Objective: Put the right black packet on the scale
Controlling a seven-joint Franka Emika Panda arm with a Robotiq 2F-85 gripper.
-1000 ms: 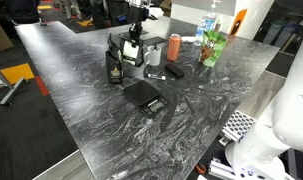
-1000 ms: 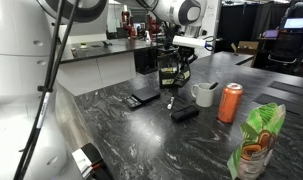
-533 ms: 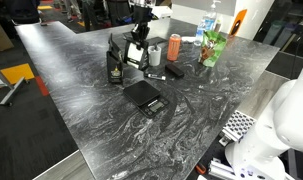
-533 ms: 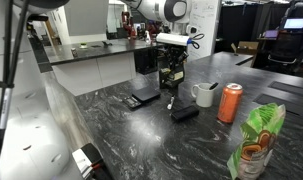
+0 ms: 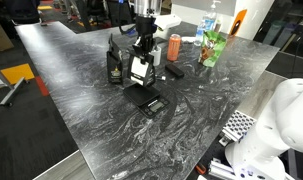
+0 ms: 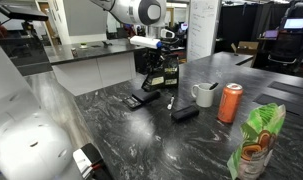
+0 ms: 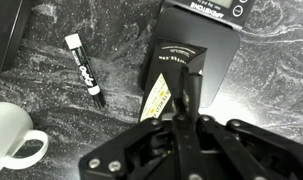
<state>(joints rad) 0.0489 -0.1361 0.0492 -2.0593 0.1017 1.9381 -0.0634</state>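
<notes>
Since a second ago the gripper (image 5: 143,54) has carried the right black packet (image 5: 140,70) away from its spot beside the taller dark pouch (image 5: 115,66) and nearer, to a place over the scale (image 5: 149,100). The packet now hangs upright with its white square label facing the near edge of the dark marbled countertop (image 5: 101,140). Its lower edge is close above the far part of the black platform; whether it touches cannot be told.

In the wrist view the gripper (image 7: 184,93) is nearly closed, and its two dark fingers (image 7: 174,104) pinch the top edge of the packet (image 7: 186,62). The scale (image 7: 203,12) shows beyond the packet, with pale lettering on its strip.

To the left in that view a black-and-white marker (image 7: 83,71) lies flat on the stone, and a white mug (image 7: 9,140) sits at the lower left corner.

In an exterior view the scale (image 6: 143,99) lies flat to the left of the mug (image 6: 203,94). An orange can (image 6: 230,102) stands right of the mug, a slim black bar (image 6: 185,113) lies just in front of it, and a green snack bag (image 6: 256,140) stands near the camera on the right.
</notes>
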